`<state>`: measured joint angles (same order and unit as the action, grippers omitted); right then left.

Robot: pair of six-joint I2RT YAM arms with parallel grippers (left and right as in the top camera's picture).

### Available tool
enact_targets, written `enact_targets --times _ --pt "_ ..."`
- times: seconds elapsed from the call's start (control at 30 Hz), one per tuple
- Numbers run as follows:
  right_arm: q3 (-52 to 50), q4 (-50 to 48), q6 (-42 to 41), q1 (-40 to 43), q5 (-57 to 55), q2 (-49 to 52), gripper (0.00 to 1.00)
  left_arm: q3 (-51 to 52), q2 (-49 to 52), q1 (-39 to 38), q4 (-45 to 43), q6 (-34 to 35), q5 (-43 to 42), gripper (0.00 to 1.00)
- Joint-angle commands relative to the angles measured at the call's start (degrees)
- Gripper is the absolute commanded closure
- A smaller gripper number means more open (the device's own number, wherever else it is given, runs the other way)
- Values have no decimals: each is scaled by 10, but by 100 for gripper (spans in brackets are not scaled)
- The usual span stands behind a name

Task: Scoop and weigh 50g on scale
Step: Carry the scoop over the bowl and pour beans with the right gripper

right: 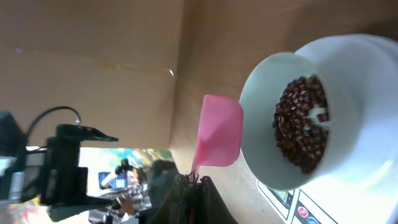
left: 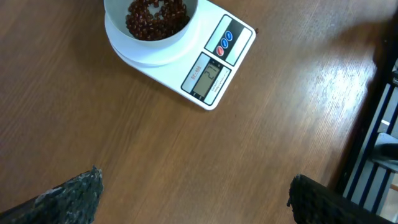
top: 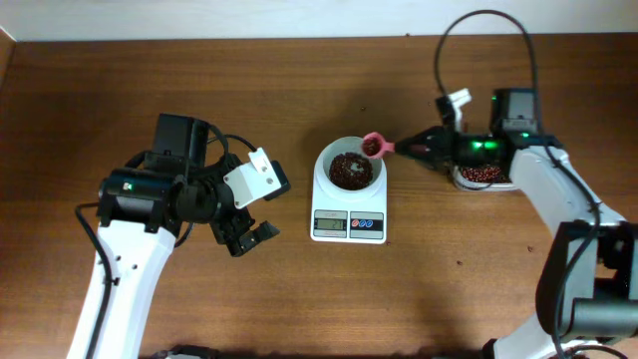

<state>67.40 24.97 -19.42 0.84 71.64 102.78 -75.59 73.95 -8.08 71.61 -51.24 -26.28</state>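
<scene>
A clear tub (top: 461, 178) of red beans stands on the wooden bench (top: 199, 100) to the right of the scale (top: 349, 221), partly covered by the right arm. A few loose beans lie on the bench just beyond the scale. Nothing stands between the scale and either arm.

The scale sits mid-bench, its display (left: 206, 76) and buttons on the near edge. The round white bowl (top: 324, 168) on top of it has a heap of red beans (top: 351, 171) in it.

The right gripper (top: 411, 148) is just to the right of the scale's far corner, level with the bowl's rim. It is pressed together on the handle of a pink scoop (top: 373, 146). The scoop's cup reaches over the far right edge of the bowl. In the right wrist view the scoop (right: 219, 140) is seen from its back, right beside the bowl wall. Whether they touch cannot be told, but there are red beans in the scoop.

The left gripper (top: 251, 236) is well to the left of the scale, above bare bench. It is spread wide, holding and touching nothing. Its wrist view has the scale at the top edge, well clear of the two fingertips (left: 68, 194).
</scene>
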Motion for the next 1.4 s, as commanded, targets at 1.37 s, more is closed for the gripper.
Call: enact_targets --times 1.37 --pt "48 76 270 -267 -672 -158 96 -4 2 0 1 -5 -2 1"
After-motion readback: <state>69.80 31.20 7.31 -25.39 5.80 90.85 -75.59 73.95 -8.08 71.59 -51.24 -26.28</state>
